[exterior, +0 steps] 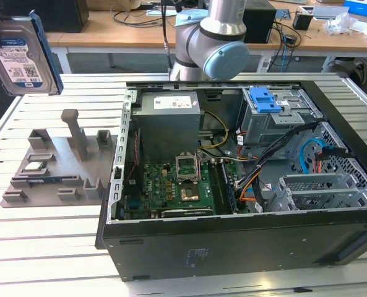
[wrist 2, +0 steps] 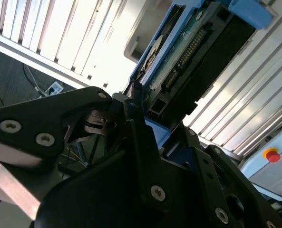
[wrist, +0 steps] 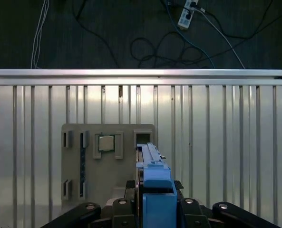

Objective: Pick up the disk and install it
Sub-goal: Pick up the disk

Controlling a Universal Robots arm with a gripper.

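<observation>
Far over on the exterior view's left we have the disk [exterior: 19, 55], lifted clear of the worktop [exterior: 47, 247] and standing on edge, its white-and-blue label facing us and the blue carrier bracket running down its side. The hand [wrist: 155, 190] is clenched on it: in the first wrist view we look straight down the disk's thin edge, the blue bracket wedged between the two black fingers [wrist: 194, 211], and in the second wrist view those fingers [wrist 2: 131, 114] press against the drive's end, its circuit-board side turned towards us. Below it on the slatted worktop lies the grey fixture plate [exterior: 53, 158], with upright posts and pockets and a processor chip [wrist: 106, 142] sitting in one recess. Moving right, we reach the open computer case [exterior: 233, 247], lying on its side. Inside it we see the green motherboard [exterior: 171, 185] and the grey power supply [exterior: 169, 120] behind that. The robot arm [exterior: 211, 37] rises behind the case. Further right in the case is the grey drive cage [exterior: 276, 120], the blue latch plate [exterior: 263, 99] on top of it and bundles of cables beside it. The disk is well apart from that cage, on the opposite side of the scene.
</observation>
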